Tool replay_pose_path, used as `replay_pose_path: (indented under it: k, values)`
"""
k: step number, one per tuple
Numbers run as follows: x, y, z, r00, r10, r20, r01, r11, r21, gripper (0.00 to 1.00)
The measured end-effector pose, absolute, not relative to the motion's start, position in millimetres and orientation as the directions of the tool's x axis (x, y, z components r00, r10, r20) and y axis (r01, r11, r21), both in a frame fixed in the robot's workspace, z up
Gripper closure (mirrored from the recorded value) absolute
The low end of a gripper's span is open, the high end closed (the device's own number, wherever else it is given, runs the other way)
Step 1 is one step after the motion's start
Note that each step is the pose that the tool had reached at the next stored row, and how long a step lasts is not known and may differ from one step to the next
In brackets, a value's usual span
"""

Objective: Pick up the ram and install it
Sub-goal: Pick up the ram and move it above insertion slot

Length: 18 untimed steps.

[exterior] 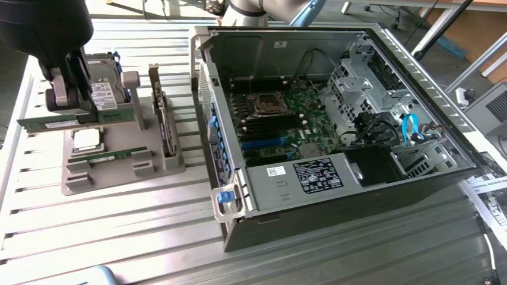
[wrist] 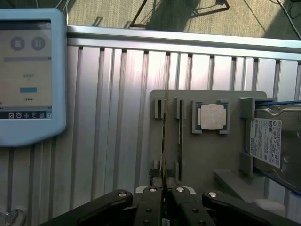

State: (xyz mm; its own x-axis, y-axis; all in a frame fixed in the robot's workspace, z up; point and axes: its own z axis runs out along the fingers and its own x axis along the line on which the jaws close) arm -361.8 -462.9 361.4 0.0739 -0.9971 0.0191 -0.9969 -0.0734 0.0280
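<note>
The open computer case (exterior: 317,119) is the largest thing in view. It lies well off toward the exterior view's right of the claw, with its motherboard (exterior: 277,124) exposed. A black label (exterior: 319,176) on its frame carries white print too fine to read. The ribbed metal table (exterior: 119,237) runs beneath everything. A blue-framed tablet (wrist: 28,70) lies on the table to one side of the claw. Its screen shows two round buttons and lines of text I cannot make out.

The grey tray (wrist: 207,160) sits directly below the claw. The hard drive (wrist: 270,141) lies flat in the tray, just beside the claw. Its white label has a barcode and small print, none of it legible. An upright expansion card (exterior: 162,119) stands on the tray's far side from the claw, toward the case.

The claw (wrist: 163,195) is pinched narrow on the ram (wrist: 164,141). The ram appears edge-on as a thin line running out from between the fingertips, over the tray's slots. I judge it light, stiff and brittle. It is best gripped across its two flat faces near the middle, clear of the contact edge and the chips. Those smooth faces could let it twist if it is held off-centre.

Another green stick (exterior: 107,155) lies in the tray near the claw. The smallest thing is the silver CPU (wrist: 211,117), which rests in its pocket in the tray with no readable marking.
</note>
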Motion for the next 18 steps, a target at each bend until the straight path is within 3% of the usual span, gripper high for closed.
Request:
replay_pose_path:
  k: [18]
  values:
    - [-362, -463, 382, 0.074, -0.997, 0.019, -0.997, -0.073, 0.028, 0.86]
